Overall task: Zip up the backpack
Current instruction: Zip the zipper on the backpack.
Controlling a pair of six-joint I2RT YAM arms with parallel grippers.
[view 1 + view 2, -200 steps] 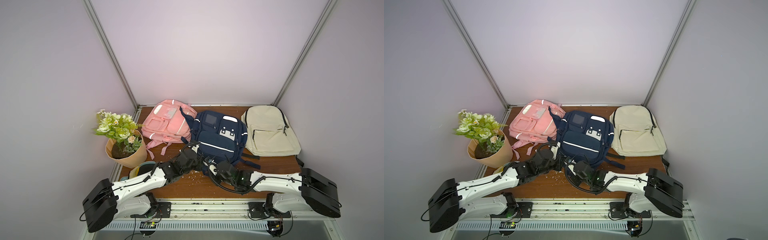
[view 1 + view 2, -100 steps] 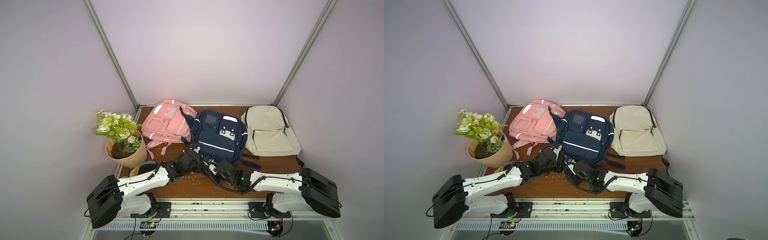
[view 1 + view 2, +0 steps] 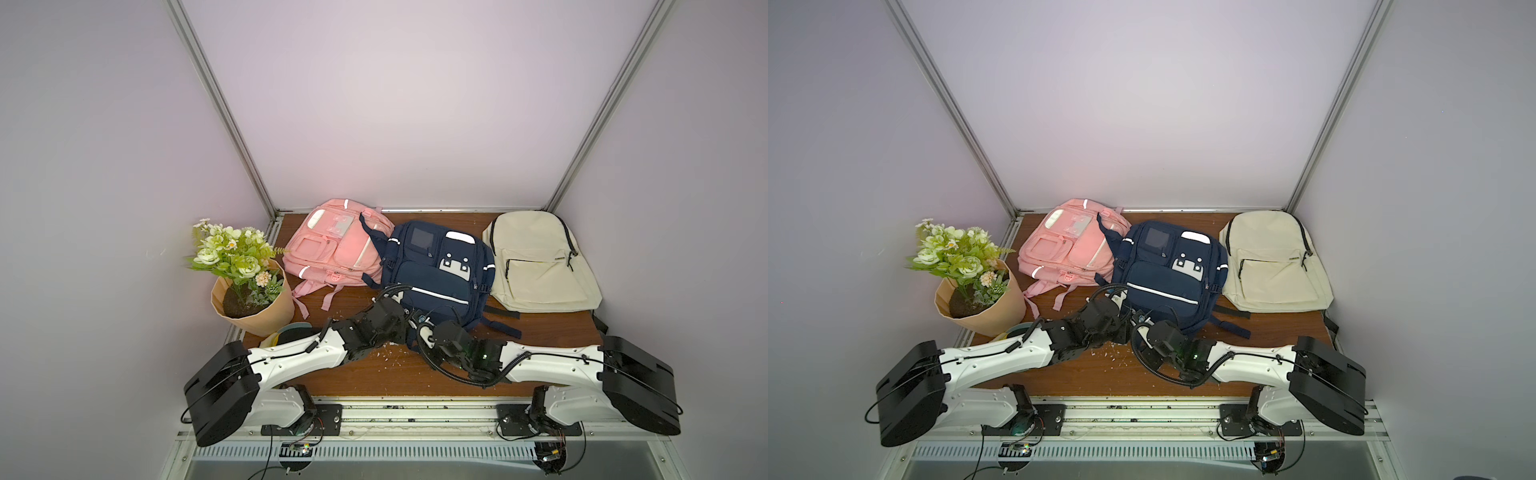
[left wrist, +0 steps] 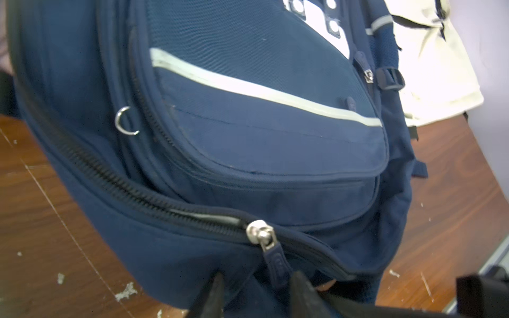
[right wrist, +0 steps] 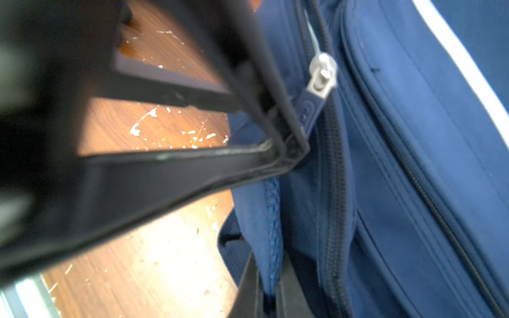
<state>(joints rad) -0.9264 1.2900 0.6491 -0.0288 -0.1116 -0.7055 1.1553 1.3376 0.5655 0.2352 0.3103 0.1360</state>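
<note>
Navy backpack [image 3: 432, 282]: left pincer [image 4: 256, 278] apart astride zipper pull [image 4: 276, 264], right pincer [image 5: 268, 278] clamped on fabric.

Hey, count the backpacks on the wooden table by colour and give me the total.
pink fabric backpack: 1
navy blue backpack with a white stripe: 1
cream fabric backpack: 1
Total: 3
</note>
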